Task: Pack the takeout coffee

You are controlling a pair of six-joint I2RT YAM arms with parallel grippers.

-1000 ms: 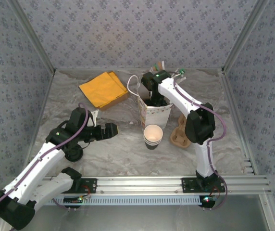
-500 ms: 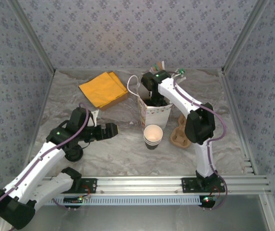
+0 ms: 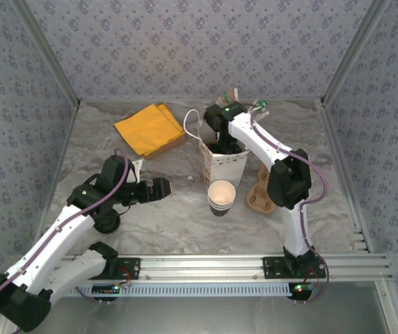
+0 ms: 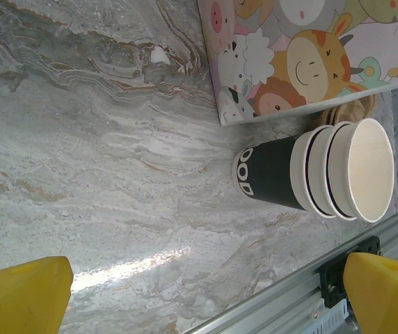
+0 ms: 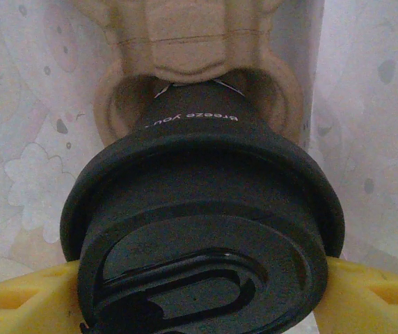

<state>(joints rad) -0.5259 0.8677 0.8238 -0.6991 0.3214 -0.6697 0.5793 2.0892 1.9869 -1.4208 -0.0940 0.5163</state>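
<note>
1. A stack of empty paper cups stands upright on the table (image 3: 164, 226), just in front of the paper bag (image 3: 225, 165) and near the cardboard carrier (image 3: 260, 197). It has no lid, and its rim looks like several cups nested one in another.
2. Nothing touches the stack, and the takeout coffee is inside the bag.
3. The left gripper (image 4: 207, 278) is opened fully and holds nothing. It hovers high over the table, well apart from the stack, with its camera looking toward it. I judge that it waits there so as not to disturb the other arm.
4. The right gripper (image 5: 199, 296) is down inside the bag. Its yellow fingers (image 5: 25, 299) stand wide, one on each side of a black-lidded cup (image 5: 199, 209), and they seem to press its wall under the lid.
5. This lidded cup sits in a pocket of a moulded carrier (image 5: 199, 42) at the bottom of the bag. I think the grip comes from above because the bag walls leave room only for a vertical reach.
6. The bag stands open and upright, probably so that cups can go in from above without tipping.
7. Risk: the bag looks light, and an arm coming out may drag or tip it onto the open cups.
</note>
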